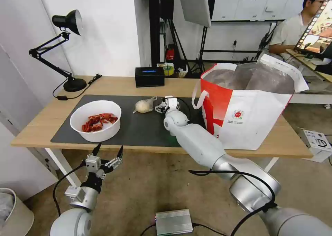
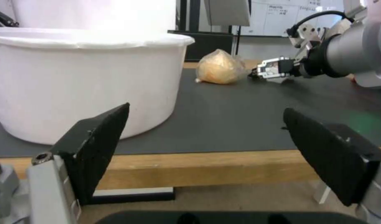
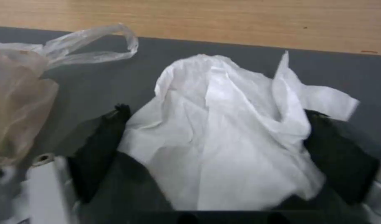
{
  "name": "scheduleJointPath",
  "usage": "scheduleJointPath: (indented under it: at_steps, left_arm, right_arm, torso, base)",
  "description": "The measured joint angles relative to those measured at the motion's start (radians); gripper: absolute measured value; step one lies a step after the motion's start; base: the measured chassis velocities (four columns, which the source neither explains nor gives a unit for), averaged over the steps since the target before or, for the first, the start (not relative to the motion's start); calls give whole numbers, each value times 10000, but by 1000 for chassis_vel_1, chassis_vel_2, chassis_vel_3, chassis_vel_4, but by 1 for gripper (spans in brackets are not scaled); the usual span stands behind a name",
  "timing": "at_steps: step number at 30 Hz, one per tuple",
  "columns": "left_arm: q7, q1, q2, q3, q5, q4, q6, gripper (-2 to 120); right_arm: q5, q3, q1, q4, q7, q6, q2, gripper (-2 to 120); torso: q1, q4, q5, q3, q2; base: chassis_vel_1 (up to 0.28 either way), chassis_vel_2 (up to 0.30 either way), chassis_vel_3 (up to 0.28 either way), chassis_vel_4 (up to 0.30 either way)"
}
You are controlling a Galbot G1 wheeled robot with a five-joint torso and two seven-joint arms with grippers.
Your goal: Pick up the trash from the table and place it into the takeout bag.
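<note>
- Here we judge the step in hand to be the pick of the crumpled white tissue (image 3: 236, 124), which lies on the dark grey mat (image 1: 138, 128) of the light wooden worktop (image 1: 114, 85), just beside the small knotted clear bag with a whitish lump (image 1: 144, 106).
- Our right end effector (image 3: 215, 155) is down at the mat with its black fingers (image 3: 100, 146) spread on either side of the tissue — released, not yet clenched on it.
- Our left end effector (image 1: 107, 154) hangs below the worktop's near edge, fingers apart and grasping nothing, facing the white round bowl of red shells (image 1: 95, 120).
- The large white-and-red insulated takeout bag with silver foil lining (image 1: 247, 104) stands open on the worktop, near the right arm.
- The next move, as we judge it, calls for closing the right fingers firmly on the soft tissue — it may slip or tear loose — then lifting clear over the bag's rim.
</note>
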State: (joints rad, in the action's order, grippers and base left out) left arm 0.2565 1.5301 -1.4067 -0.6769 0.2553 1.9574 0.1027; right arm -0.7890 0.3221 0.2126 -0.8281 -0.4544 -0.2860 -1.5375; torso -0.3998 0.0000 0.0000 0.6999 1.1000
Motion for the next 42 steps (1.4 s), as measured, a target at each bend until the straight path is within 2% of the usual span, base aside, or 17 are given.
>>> scheduleJointPath:
  at_steps: [1,4,6,8,9,12,15,17,18,20,21,24,26,39,42]
  left_arm:
    - [0,0,0,0,0,0,0,100]
    - [8,-4,-13,64,-2,-36,8,100]
    - [11,-6,-22,81,-5,-40,11,100]
    - [13,-7,-50,111,-14,-46,13,100]
    - [13,-7,-50,111,-14,-46,13,100]
    - [16,3,-72,122,-21,-55,26,100]
    - [18,3,-79,104,-23,-83,54,100]
    - [19,6,-87,91,-23,-94,93,100]
    - [19,6,-87,91,-23,-94,93,100]
    - [22,18,-124,78,-23,-94,132,100]
    - [22,18,-124,78,-23,-94,132,100]
    - [34,42,-186,70,-30,-95,163,100]
    - [36,45,-199,69,-34,-95,167,100]
    - [42,86,-226,60,-51,-30,182,100]
    - [43,172,-232,14,-57,60,182,100]
  right_arm:
    - [0,0,0,0,0,0,0,91]
    - [-6,-36,2,15,-1,28,4,76]
    - [-7,-61,6,23,-3,34,5,73]
    - [-2,-104,28,37,-2,65,5,63]
    - [-2,-104,28,37,-2,65,5,63]
    - [69,-135,101,12,17,136,13,47]
    - [118,-135,150,-43,34,200,13,39]
    - [162,-122,204,-140,30,240,18,30]
    - [162,-122,204,-140,30,240,18,30]
    - [165,-76,303,-360,-16,260,67,19]
    - [165,-76,303,-360,-16,260,67,19]
    - [169,62,412,-710,-86,271,239,4]
    - [172,100,436,-814,-123,283,299,0]
    - [754,507,894,-2330,-225,891,1127,0]
    - [857,594,1226,-3253,-116,1093,1563,0]
  torso:
    - [0,0,0,0,0]
    - [-1,-1,0,0,0]
    - [-1,-1,0,-1,0]
    - [0,-2,0,0,0]
    - [0,-2,0,0,0]
    - [0,-3,0,-1,1]
    - [0,-1,0,0,1]
    - [-1,0,0,0,0]
    - [-1,0,0,0,0]
    - [-1,0,1,1,0]
    - [-1,0,1,1,0]
    - [-1,2,1,2,0]
    - [-2,1,1,3,-1]
    - [-2,0,1,2,0]
    - [-2,-1,1,1,0]
  base:
    - [0,0,0,0]
    - [0,0,0,0]
    - [0,0,0,0]
    - [0,0,0,0]
    - [0,0,0,0]
    - [0,0,0,0]
    - [0,0,0,0]
    - [0,0,0,0]
    - [0,0,0,0]
    - [0,0,0,0]
    - [0,0,0,0]
    - [0,0,0,0]
    - [0,0,0,0]
    - [0,0,0,0]
    - [0,0,0,0]
